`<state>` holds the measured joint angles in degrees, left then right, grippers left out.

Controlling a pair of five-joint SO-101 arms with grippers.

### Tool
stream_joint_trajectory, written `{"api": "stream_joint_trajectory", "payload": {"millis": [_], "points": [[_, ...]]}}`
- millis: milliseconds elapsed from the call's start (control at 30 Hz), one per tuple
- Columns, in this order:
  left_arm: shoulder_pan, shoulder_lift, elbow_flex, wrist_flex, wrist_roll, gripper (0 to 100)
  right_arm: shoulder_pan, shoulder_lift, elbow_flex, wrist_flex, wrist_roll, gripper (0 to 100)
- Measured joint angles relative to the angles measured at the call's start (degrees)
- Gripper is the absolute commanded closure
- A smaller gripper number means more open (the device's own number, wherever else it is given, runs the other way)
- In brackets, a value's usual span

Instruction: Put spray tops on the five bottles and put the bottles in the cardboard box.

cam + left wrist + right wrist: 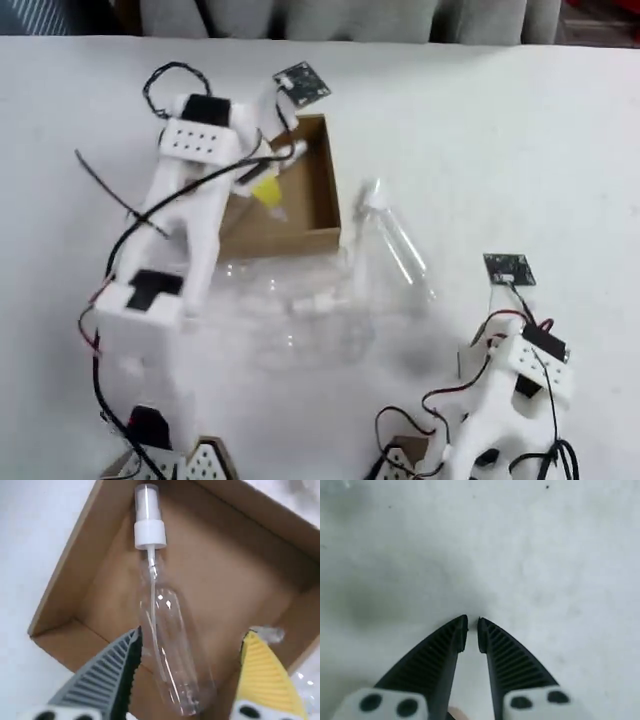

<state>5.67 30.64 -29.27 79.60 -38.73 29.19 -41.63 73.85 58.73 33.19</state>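
- Currently: white table, matte; in the right wrist view its bare surface is faintly mottled with grey shadow
- Beyond the table's far edge, grey fabric hangs in vertical folds
- Cardboard box, open-topped, sits on the left half of the table towards the far side; the left arm leans over it from the near left
- One bottle, clear, lies flat on the box floor with its white spray top fitted
- Left gripper hangs over the bottle's base end, jaws spread wide, grey finger on one side and yellow finger on the other; it grips nothing
- More clear bottles lie on the table just in front of the box; their number cannot be told
- Another one lies slanted just to the right of the box
- Right arm sits at the near right, well apart from the box
- Right gripper points down at bare table, black fingers closed to a thin slit at the tips, empty
- Two small dark circuit boards lie on the table: one beyond the box, one near the right arm
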Motion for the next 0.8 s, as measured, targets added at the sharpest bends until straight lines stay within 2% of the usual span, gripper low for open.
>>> {"api": "stream_joint_trajectory", "payload": {"millis": [133, 467, 800], "points": [[0.0, 7.8, -9.0, 1.8, -2.2, 69, -1.2, 0.0, 0.1, -0.3, 0.3, 98.1], [-2.9, 23.3, -27.7, 4.0, -2.5, 69, -1.8, -0.1, 0.8, -0.5, 3.4, 98.1], [-3.2, 33.7, -36.6, 4.0, -2.5, 69, -2.0, -0.2, 1.0, -1.1, 3.6, 98.1]]}}
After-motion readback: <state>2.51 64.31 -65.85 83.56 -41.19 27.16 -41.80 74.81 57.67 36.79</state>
